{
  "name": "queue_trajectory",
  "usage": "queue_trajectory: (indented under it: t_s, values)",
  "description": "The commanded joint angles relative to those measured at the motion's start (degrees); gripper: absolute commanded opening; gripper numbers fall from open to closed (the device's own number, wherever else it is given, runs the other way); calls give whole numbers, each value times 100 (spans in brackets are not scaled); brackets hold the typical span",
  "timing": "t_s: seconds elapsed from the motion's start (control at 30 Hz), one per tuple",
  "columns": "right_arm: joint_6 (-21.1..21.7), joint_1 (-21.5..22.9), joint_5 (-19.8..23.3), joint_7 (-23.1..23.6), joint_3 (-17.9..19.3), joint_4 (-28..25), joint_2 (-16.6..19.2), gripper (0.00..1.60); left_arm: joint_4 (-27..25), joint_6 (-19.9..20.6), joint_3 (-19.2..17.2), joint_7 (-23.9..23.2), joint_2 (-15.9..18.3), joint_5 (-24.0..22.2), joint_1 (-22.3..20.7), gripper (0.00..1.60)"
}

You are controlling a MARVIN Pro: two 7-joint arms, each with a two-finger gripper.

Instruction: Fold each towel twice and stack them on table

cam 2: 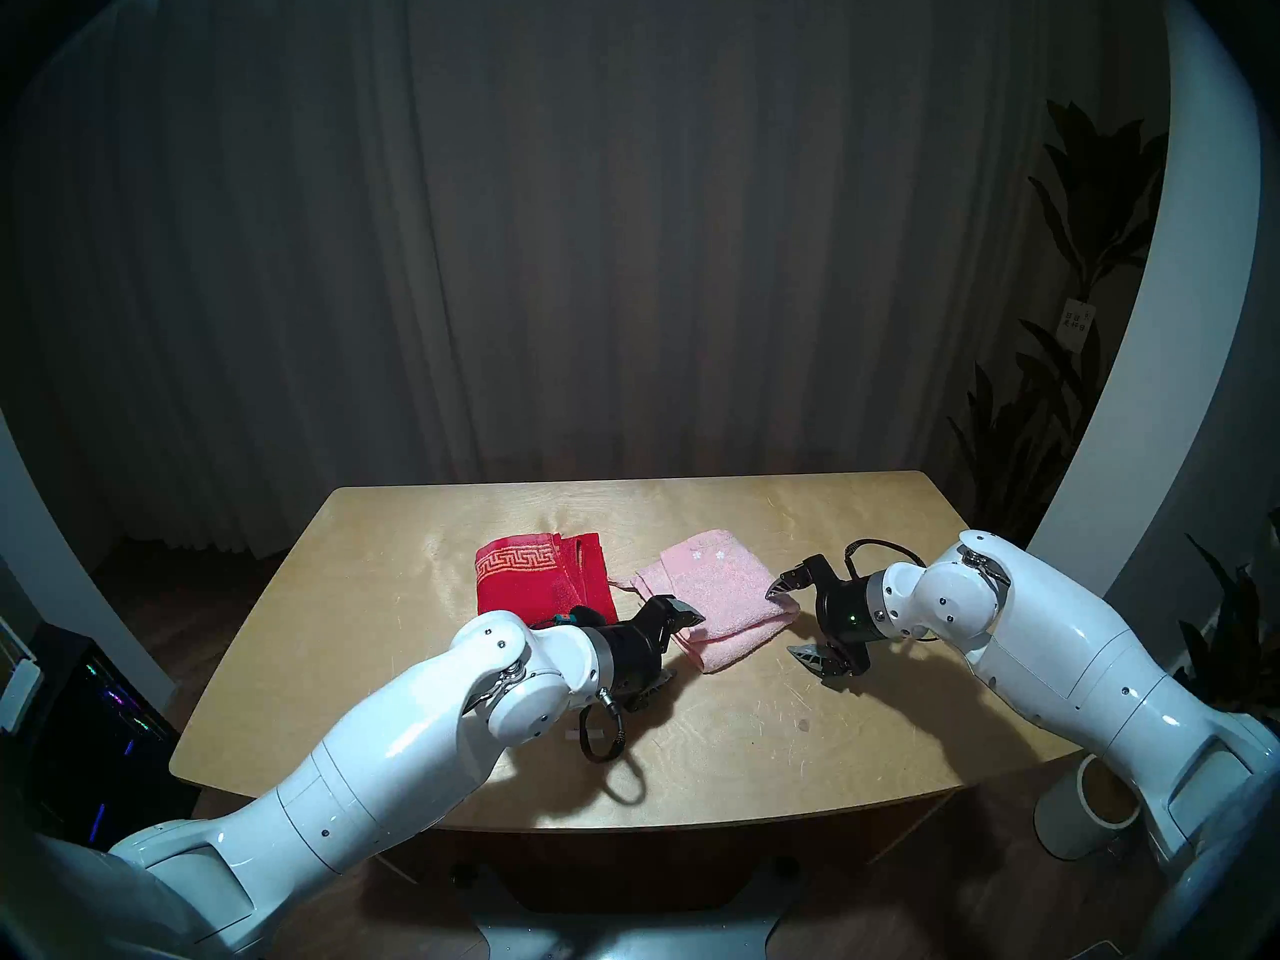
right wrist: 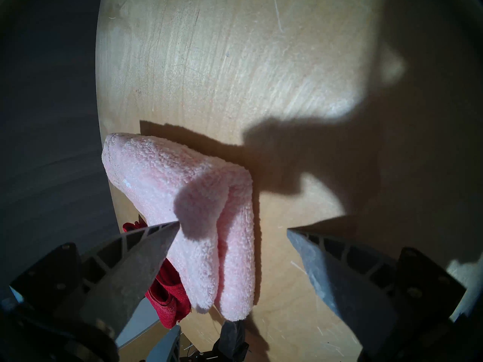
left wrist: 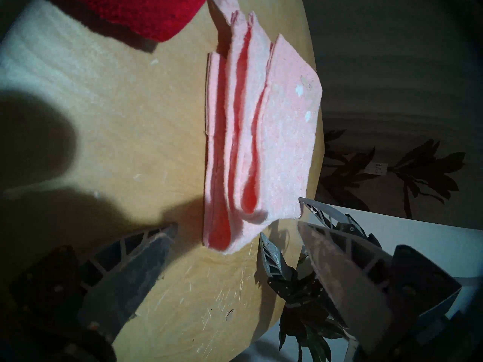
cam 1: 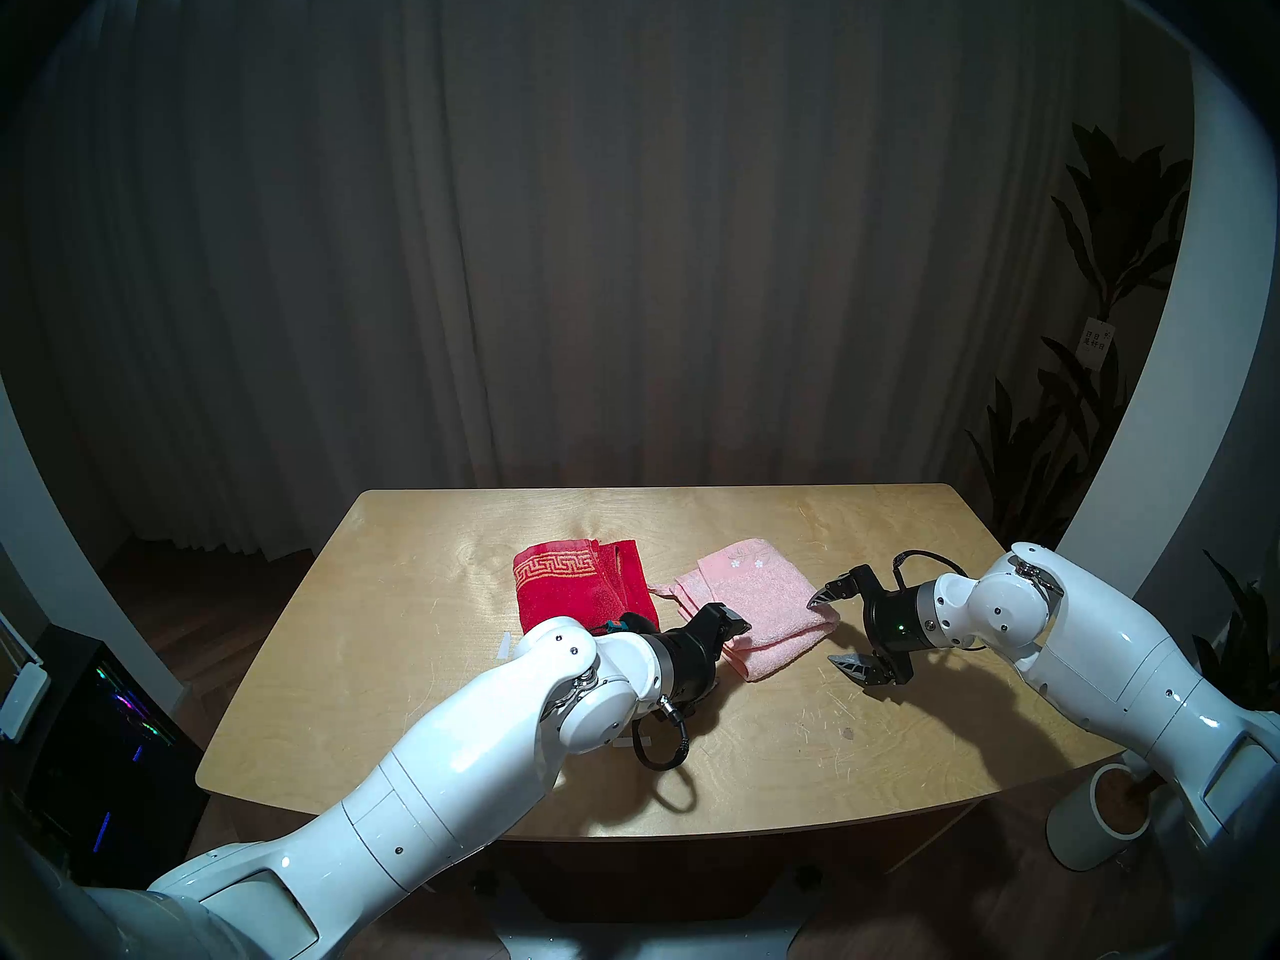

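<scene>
Fingers on both sides are spread wide, nothing between them. My left gripper (cam 1: 720,650) sits low at the near-left edge of the pink towel (cam 1: 751,602), one finger above the cloth edge and one down by the table (cam 1: 415,626); I can't tell if it touches the cloth. My right gripper (cam 1: 838,629) is at the towel's right corner, upper fingertip right at or just over the corner, lower fingertip beside it over bare wood, jaws apart and empty.

Pink towel is folded into a small stack, lying mid-table, slightly right of centre. The left wrist view shows its layered edges (left wrist: 243,144) facing me, small white flowers on the top face. The right wrist view shows the rounded folded corner (right wrist: 198,204) between my spread fingers (right wrist: 146,251), not pinched.

Red towel (cam 1: 575,584) is folded too, lying just left of the pink one, gold key-pattern border on its far-left part. The two are side by side, close, not stacked.

Beyond: a dark curtain (cam 1: 623,210) behind the table, a plant (cam 1: 1101,314) at far right, a white cylinder (cam 1: 1101,813) on the floor near the right arm.
</scene>
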Motion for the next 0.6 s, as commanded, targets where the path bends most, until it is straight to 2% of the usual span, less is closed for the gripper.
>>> queue_trajectory:
  t_s: [0.0, 0.23, 0.57]
  values:
    - [13, -30, 27, -9, -64, 41, -111, 160, 502, 113, 111, 109, -396, 52, -446, 160]
    - [68, 5, 9, -26, -87, 159, -164, 160, 769, 254, 173, -74, -499, 119, -561, 160]
    - [19, 212, -125, -48, -207, 515, -542, 160, 1067, 242, 219, -197, -599, 182, -592, 160]
